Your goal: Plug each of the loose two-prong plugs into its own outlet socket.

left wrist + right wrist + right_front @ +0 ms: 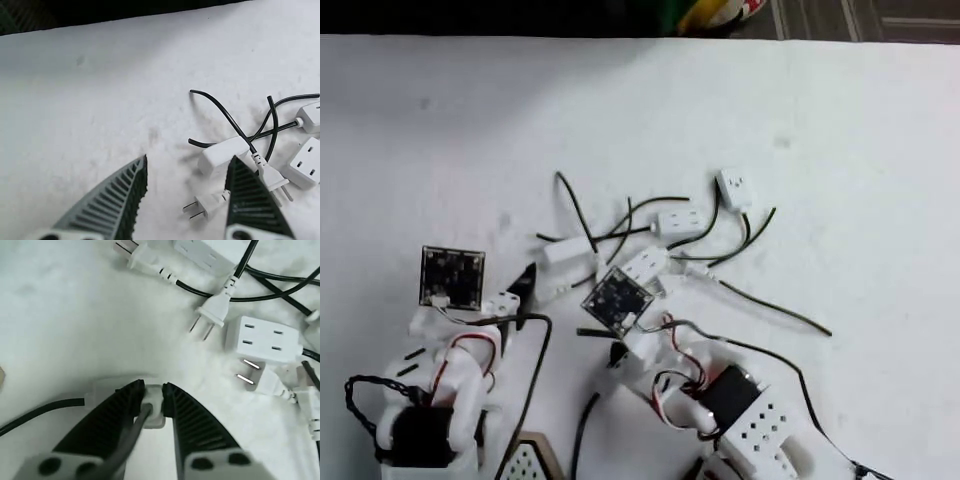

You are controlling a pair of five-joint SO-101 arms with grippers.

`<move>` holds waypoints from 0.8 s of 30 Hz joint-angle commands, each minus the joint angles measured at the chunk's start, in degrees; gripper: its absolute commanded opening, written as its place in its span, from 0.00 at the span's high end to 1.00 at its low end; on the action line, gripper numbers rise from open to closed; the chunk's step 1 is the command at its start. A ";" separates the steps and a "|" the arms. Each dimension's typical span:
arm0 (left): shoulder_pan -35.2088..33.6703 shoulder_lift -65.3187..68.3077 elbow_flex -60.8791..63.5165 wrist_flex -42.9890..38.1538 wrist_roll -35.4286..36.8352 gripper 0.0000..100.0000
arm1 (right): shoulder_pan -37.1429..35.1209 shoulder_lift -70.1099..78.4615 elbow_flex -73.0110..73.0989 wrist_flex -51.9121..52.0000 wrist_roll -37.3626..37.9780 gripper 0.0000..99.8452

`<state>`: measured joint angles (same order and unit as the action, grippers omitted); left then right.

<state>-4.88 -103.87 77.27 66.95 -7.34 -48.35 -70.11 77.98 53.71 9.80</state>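
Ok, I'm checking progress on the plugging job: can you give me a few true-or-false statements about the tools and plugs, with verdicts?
1. The left tool is open. True.
2. The right tool is empty. False: it is shut on a white fitting with a cord.
3. A two-prong plug lies loose on the table by the left tool. True.
4. Every plug sits in a socket. False: a second plug lies with bare prongs.

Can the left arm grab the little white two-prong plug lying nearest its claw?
Probably yes. The left gripper is open, and the small white two-prong plug lies on the white table between its fingers, close to one, with nothing covering it.
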 commanded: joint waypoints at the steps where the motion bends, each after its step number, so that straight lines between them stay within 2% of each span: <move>1: -0.40 0.13 0.00 -0.70 -0.53 0.74 | -0.31 -0.22 1.93 -4.35 -0.09 0.98; 17: -0.40 0.13 0.00 -0.70 -0.53 0.74 | -0.40 -0.13 6.68 -6.55 0.09 0.98; 24: -0.40 0.13 0.00 -0.70 -0.53 0.74 | -0.13 -0.13 7.91 -4.44 3.25 0.98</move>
<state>-4.88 -103.87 77.27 66.95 -7.34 -48.09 -70.46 85.80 48.09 12.18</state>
